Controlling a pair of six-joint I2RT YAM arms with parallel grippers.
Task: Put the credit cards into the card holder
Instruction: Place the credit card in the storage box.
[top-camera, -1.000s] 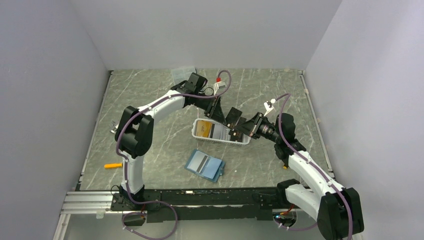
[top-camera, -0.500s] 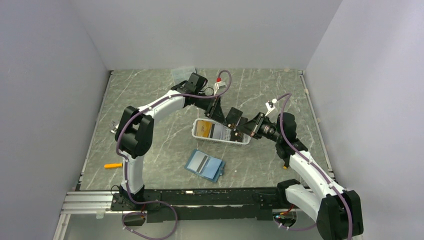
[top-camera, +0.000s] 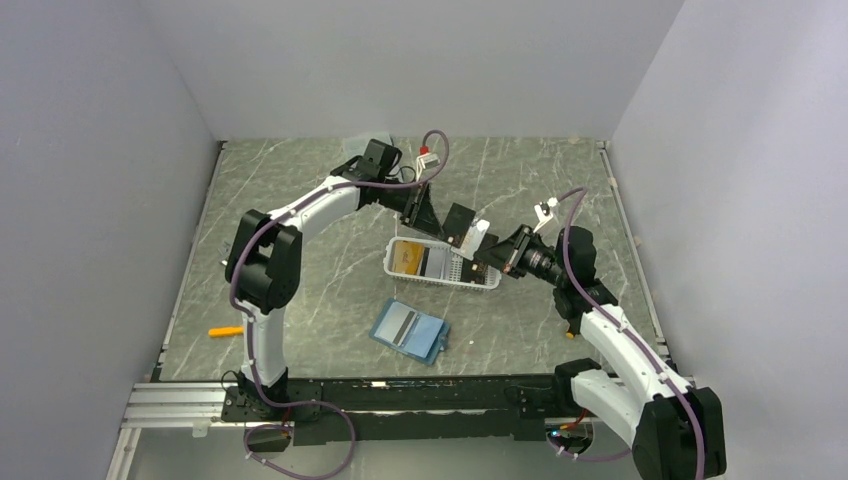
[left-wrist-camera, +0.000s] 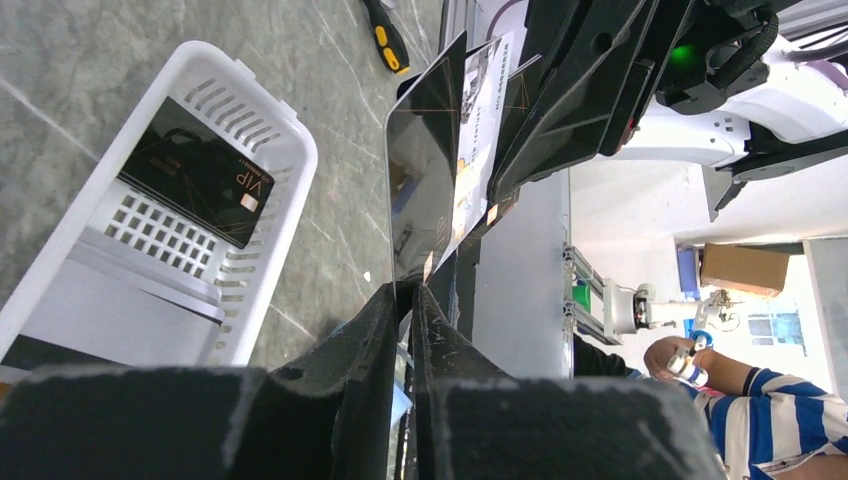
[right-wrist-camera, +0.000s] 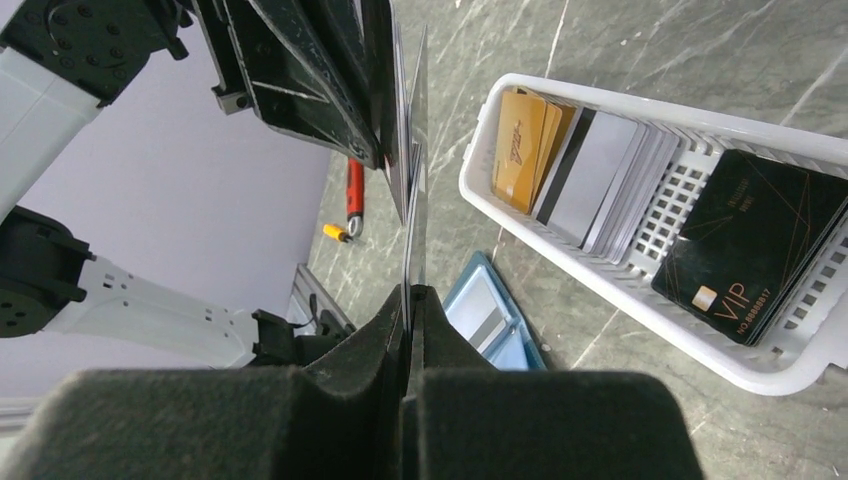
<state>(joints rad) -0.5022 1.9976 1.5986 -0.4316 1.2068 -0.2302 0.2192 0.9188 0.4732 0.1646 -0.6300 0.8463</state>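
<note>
My left gripper (top-camera: 438, 224) (left-wrist-camera: 405, 290) is shut on a black card (left-wrist-camera: 425, 170) and holds it edge-on above the white basket (top-camera: 487, 281). My right gripper (top-camera: 492, 252) (right-wrist-camera: 410, 292) is shut on a pale printed card (top-camera: 478, 235) (left-wrist-camera: 482, 120), which stands close beside the black one. In the basket (right-wrist-camera: 610, 290) lie a yellow-gold card (right-wrist-camera: 520, 150), grey cards (right-wrist-camera: 600, 180) and a black VIP card (right-wrist-camera: 750, 245). The teal-blue card holder (top-camera: 410, 331) (right-wrist-camera: 490, 315) lies open on the table with a grey striped card on it.
A red and orange-handled tool (top-camera: 226, 331) (right-wrist-camera: 353, 195) lies at the left front. A clear box (top-camera: 358, 148) stands at the back behind the left arm. Walls close the table on three sides.
My left arm has drawn slightly back and to the left with the black card. The pale card now shows in my right gripper, and the two cards stand a little apart.
</note>
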